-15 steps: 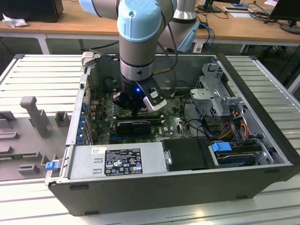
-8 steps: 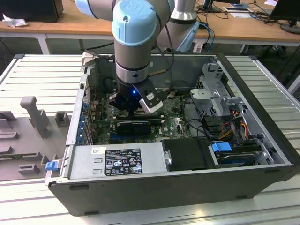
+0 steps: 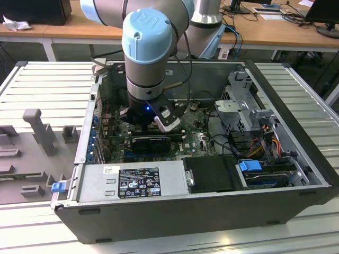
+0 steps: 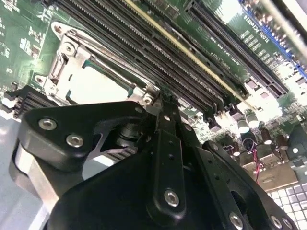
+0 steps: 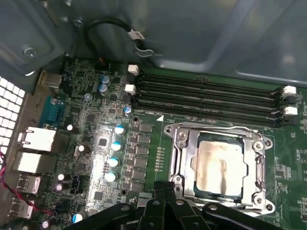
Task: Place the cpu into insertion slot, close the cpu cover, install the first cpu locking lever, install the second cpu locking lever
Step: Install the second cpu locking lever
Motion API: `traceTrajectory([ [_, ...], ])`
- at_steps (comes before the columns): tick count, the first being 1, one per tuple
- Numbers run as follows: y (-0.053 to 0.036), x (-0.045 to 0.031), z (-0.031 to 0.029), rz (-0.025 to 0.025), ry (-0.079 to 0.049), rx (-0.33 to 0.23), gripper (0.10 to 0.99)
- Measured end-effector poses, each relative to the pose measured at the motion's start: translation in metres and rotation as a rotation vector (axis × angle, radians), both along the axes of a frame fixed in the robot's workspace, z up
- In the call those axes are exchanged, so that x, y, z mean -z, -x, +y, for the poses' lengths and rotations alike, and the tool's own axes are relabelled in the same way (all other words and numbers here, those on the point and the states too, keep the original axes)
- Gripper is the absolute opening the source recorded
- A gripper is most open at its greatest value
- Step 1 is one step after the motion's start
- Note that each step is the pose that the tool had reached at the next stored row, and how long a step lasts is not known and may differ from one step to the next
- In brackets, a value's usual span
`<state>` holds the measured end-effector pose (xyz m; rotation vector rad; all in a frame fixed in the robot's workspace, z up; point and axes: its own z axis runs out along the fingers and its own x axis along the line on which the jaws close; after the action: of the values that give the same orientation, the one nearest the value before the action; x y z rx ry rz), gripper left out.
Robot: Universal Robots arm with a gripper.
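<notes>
You have the cpu (image 5: 220,162) already lying in the insertion slot (image 5: 178,136) on the motherboard (image 5: 144,148), its pale metal top showing through the window of the cpu cover (image 5: 184,158), which lies flat over the socket. That puts the socket beside the long black memory slots (image 5: 206,98), toward the rear wall of the computer case (image 3: 296,114).

The gripper (image 5: 165,188) sits just at the socket's near edge in the first wrist view, its fingers drawn together into a narrow tip with nothing seen between them. In the second wrist view the tip (image 4: 165,103) appears to touch or nearly touch the frame's edge; you cannot tell which.

Treat the chip as light, stiff and slick on top, with fragile contacts beneath, so judge it safest left alone now. The cover is thin springy sheet metal: press it on its rim, never on the chip. The levers are hard to make out along the frame's sides, so judge their state with care.
</notes>
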<state>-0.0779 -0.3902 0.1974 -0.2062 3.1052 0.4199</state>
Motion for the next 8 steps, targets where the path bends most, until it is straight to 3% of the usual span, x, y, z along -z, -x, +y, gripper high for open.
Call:
traceTrajectory([
  [2,0.0002,-0.0039,0.0,-0.0001,-0.002,-0.001,0.106],
  [8,0.0002,-0.0272,0.0,0.0003,-0.002,-0.001,0.106],
])
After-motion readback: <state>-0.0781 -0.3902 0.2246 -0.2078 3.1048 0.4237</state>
